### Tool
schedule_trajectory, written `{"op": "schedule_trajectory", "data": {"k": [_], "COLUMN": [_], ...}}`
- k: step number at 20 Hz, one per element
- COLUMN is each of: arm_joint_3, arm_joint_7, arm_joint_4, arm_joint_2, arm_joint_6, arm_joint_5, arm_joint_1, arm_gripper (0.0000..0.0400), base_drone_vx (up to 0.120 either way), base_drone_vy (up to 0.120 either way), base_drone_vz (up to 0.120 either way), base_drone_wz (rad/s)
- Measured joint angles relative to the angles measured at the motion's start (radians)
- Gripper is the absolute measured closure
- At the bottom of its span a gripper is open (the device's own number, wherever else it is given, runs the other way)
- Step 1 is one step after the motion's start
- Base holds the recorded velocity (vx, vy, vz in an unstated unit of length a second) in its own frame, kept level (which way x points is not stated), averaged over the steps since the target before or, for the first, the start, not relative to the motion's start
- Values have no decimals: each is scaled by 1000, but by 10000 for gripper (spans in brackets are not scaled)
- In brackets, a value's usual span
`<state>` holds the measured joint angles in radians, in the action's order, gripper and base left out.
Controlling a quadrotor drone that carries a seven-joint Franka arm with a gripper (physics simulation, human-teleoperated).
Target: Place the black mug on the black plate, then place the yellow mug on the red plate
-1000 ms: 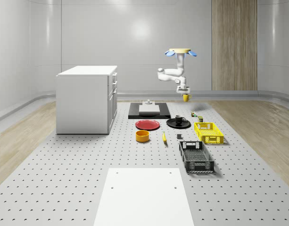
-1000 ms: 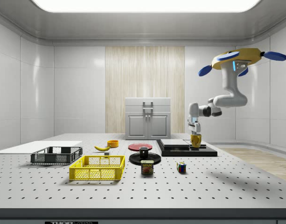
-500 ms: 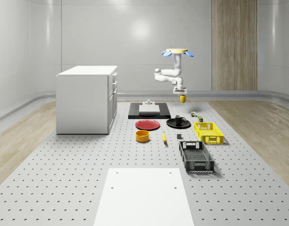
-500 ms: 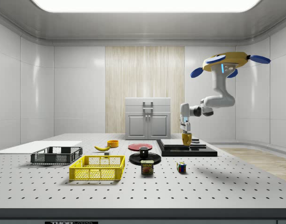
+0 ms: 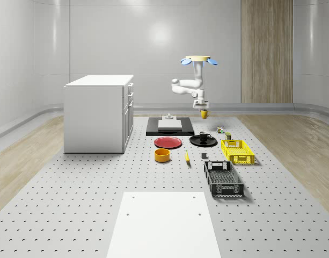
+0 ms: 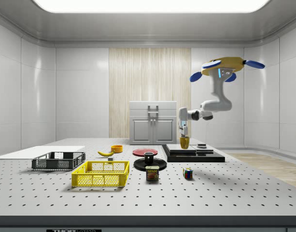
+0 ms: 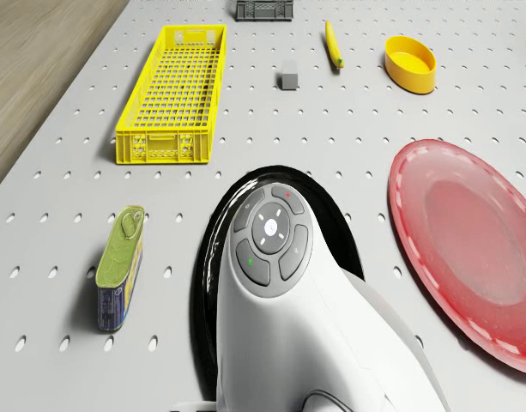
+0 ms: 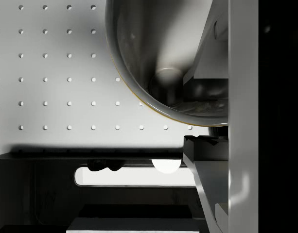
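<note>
Yellow mug (image 6: 184,142), pinched in the gripper (image 6: 184,137), has travelled left in the side view beneath the hovering drone (image 6: 226,67), nearing the red plate (image 5: 168,142); black mug (image 5: 203,136) already sits on black plate (image 5: 192,141).

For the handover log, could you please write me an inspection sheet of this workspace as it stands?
Surface: grey perforated table, white sheet at its near end.
Job's things: black mug on black plate; yellow mug held in the air; red plate bare.
Clutter: yellow crate, black crate, yellow bowl, banana, tin, cube.
Tool: tool shut on yellow mug; drone hovers above the black slab.
Cables: nothing seen.
Surroundings: white cabinet, wood-panelled wall.
</note>
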<state>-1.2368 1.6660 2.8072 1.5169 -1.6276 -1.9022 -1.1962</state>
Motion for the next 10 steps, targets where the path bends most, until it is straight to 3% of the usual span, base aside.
{"op": "schedule_trajectory", "data": {"k": [10], "arm_joint_3": [0], "arm_joint_7": [0], "arm_joint_4": [0], "arm_joint_2": [1], "arm_joint_6": [-1], "arm_joint_5": [1], "arm_joint_1": [0], "arm_gripper": [300], "base_drone_vx": [120], "base_drone_vy": [-120], "base_drone_vz": [0], "base_drone_wz": [0]}}
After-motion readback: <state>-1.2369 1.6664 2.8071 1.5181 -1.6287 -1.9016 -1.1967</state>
